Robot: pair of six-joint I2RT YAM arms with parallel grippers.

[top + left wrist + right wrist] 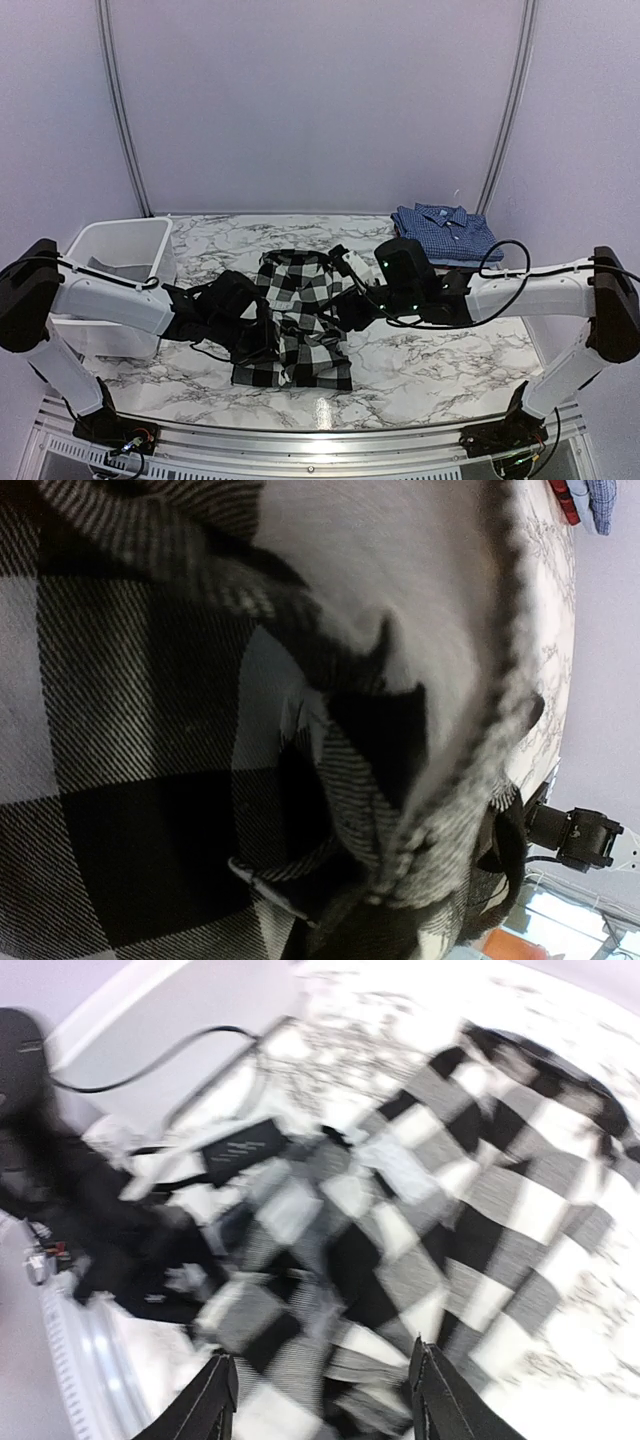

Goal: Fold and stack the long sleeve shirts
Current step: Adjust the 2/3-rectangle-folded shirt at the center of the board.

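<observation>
Black-and-white shirt [150, 730] crowds the left wrist view; it lies bunched just right of the bin [118, 224], soft, light and floppy. Left gripper [258, 342] is buried in cloth, grip impossible to tell; right gripper [322, 1400] hangs over it, fingers apart. Blue shirt [445, 232] sits folded far right of the bin; best to pinch a hem edge.

A white plastic bin [118, 226] is sitting at the 9 o'clock edge of the marble-patterned worktop [450, 365], its open top facing up and something grey lying inside. A pale backdrop [320, 100] is standing at 12 o'clock, and a metal rail [300, 440] is running along 6 o'clock.
</observation>
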